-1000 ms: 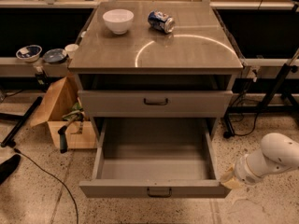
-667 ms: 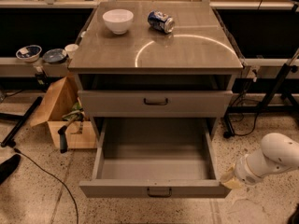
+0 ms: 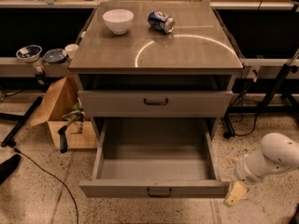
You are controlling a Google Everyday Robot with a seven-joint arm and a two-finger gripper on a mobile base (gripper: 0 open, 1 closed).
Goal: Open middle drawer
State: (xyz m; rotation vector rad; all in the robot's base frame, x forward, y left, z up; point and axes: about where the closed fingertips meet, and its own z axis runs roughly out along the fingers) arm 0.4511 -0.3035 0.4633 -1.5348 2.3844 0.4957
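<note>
The grey cabinet (image 3: 156, 50) shows a closed upper drawer (image 3: 117, 102) with a black bar handle (image 3: 156, 101). Below it the middle drawer (image 3: 156, 167) stands pulled far out, its plain grey box interior empty and its front (image 3: 117, 189) carrying a small handle (image 3: 159, 192). The lowest drawer is hidden under it. My gripper (image 3: 235, 193), on a white arm (image 3: 273, 157), is low at the right, just off the right front corner of the middle drawer's front and holding nothing.
A white bowl (image 3: 117, 21) and a blue can (image 3: 160, 21) lying on its side sit on the cabinet top. An open cardboard box (image 3: 63, 118) stands at the left by the cabinet. A black cable (image 3: 46, 176) crosses the floor. Black stand legs (image 3: 275, 90) are at the right.
</note>
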